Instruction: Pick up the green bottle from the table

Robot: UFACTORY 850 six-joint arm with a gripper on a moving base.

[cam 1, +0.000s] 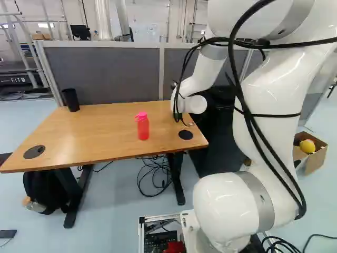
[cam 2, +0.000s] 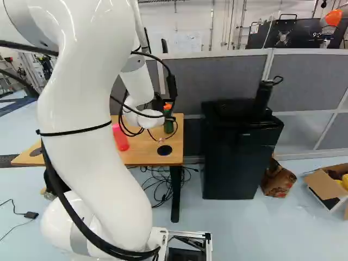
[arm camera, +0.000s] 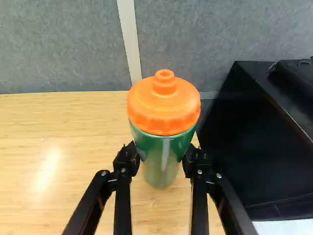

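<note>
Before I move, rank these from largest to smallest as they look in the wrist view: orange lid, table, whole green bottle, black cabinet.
1. Table
2. Black cabinet, cut off by the view's edge
3. Green bottle, lid included
4. Orange lid

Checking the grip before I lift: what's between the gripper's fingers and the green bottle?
Nothing that shows: in the wrist view the gripper has both fingers against the green bottle, below its orange lid, no gap visible.

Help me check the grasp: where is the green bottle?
The green bottle is between the gripper's fingers, at the table's right end in the right base view.
</note>
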